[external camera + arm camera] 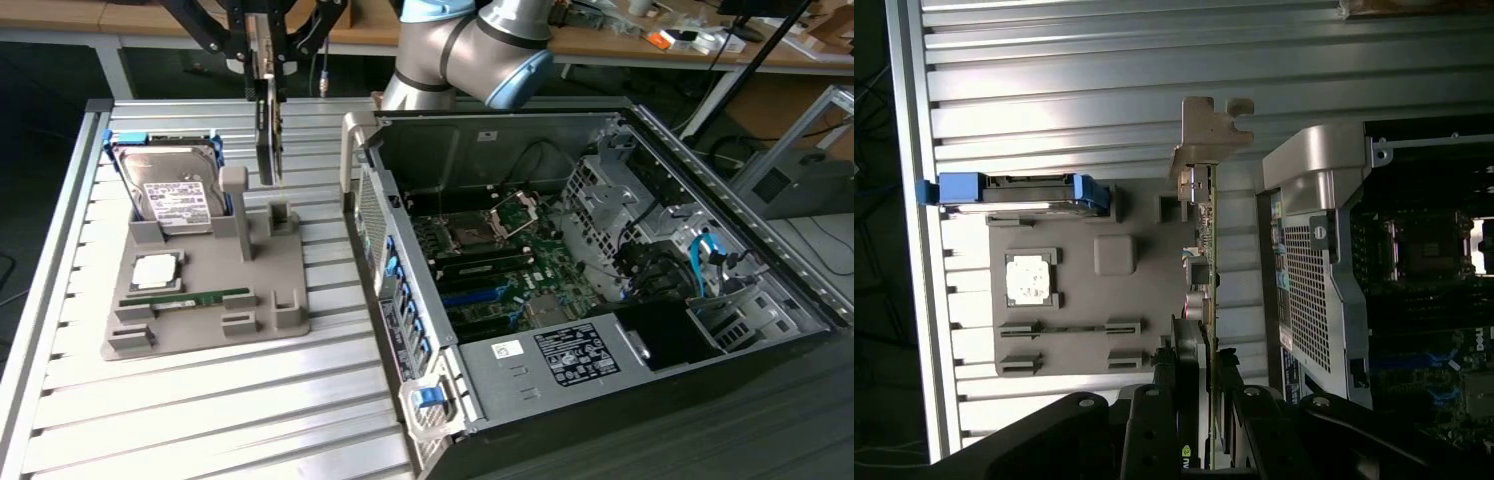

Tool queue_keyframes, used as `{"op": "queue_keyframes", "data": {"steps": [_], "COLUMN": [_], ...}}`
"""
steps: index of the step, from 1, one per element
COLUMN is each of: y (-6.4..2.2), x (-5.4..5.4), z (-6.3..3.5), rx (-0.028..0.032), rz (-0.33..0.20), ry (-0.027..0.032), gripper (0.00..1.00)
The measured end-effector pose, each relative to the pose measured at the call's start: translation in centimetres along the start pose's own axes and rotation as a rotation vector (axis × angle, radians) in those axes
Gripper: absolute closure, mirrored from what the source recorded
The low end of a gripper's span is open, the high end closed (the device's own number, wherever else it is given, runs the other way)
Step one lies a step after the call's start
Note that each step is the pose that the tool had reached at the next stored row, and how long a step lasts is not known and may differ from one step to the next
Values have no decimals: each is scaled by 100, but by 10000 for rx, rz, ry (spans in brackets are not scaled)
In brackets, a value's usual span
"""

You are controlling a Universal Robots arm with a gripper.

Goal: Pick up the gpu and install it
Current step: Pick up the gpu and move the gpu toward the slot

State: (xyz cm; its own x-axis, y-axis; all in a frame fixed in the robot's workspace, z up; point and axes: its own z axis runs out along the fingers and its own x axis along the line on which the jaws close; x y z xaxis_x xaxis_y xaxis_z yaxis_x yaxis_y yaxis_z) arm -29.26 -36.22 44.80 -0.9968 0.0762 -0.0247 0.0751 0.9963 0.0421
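While I watch from the exterior view, the gripper (268,68) hangs over the grey holder tray (200,268), fingers partly closed and clamped on the gpu (271,130). I see the card upright, edge-on, above the tray's posts, beside the open computer case (467,150), outside it.
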Motion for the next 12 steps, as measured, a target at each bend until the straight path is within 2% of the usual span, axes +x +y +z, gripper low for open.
{"op": "queue_keyframes", "data": {"steps": [7, 12], "y": [-3, -70], "x": [-3, -44], "z": [-2, -2], "rx": [2, 0], "rz": [-2, 0], "ry": [3, 1], "gripper": [73, 73]}}
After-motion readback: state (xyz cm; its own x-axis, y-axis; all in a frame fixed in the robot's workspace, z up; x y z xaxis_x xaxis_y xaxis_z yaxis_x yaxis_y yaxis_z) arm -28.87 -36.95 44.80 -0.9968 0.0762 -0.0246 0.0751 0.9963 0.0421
